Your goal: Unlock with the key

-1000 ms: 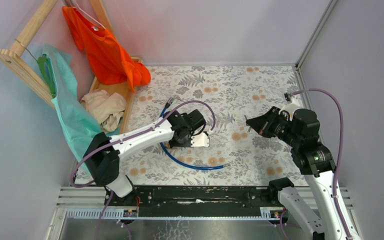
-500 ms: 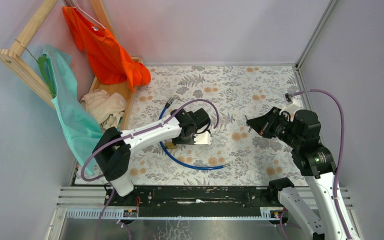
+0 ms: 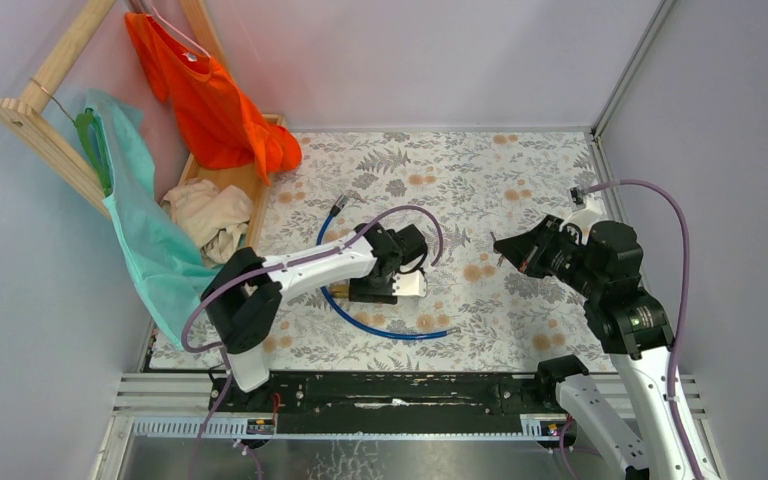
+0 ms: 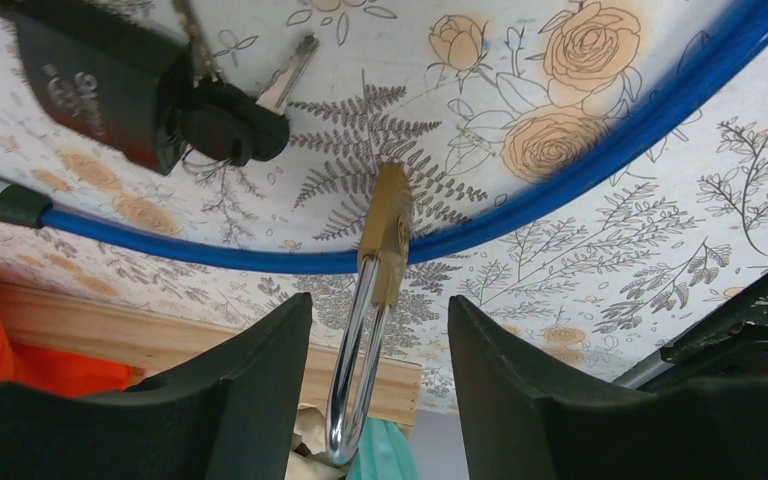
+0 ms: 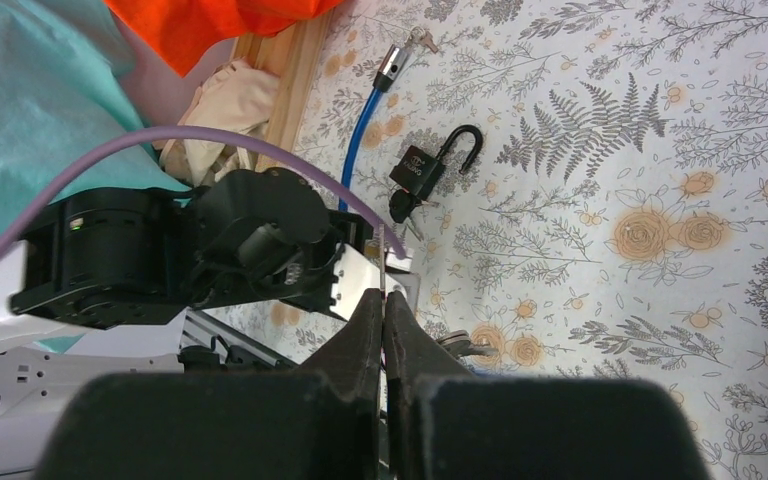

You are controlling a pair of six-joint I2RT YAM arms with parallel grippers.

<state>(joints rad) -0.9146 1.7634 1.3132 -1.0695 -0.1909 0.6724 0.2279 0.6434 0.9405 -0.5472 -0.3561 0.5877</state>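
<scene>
The key (image 4: 225, 125), with its chunky black head, sits in the bottom of a black padlock (image 4: 90, 85), and a silver key (image 4: 295, 70) hangs beside it. In the right wrist view this black padlock (image 5: 418, 170) lies with its shackle swung open. A brass padlock (image 4: 388, 235) rests on the blue cable (image 4: 600, 165). Its silver shackle (image 4: 350, 390) stands between the fingers of my open left gripper (image 4: 380, 300), touching neither one. My right gripper (image 5: 384, 295) is shut and hovers off to the right (image 3: 500, 244), away from both locks.
A wooden rack (image 3: 45, 110) at the left holds an orange shirt (image 3: 215, 95) and a teal garment (image 3: 145, 235). Beige cloth (image 3: 210, 215) lies in a wooden tray. The blue cable loops over the floral mat (image 3: 520, 170) to a plug end (image 3: 340, 203).
My left gripper has opened and come down over the brass padlock's shackle, while its wrist shifted right and slightly nearer. The right arm has not moved.
</scene>
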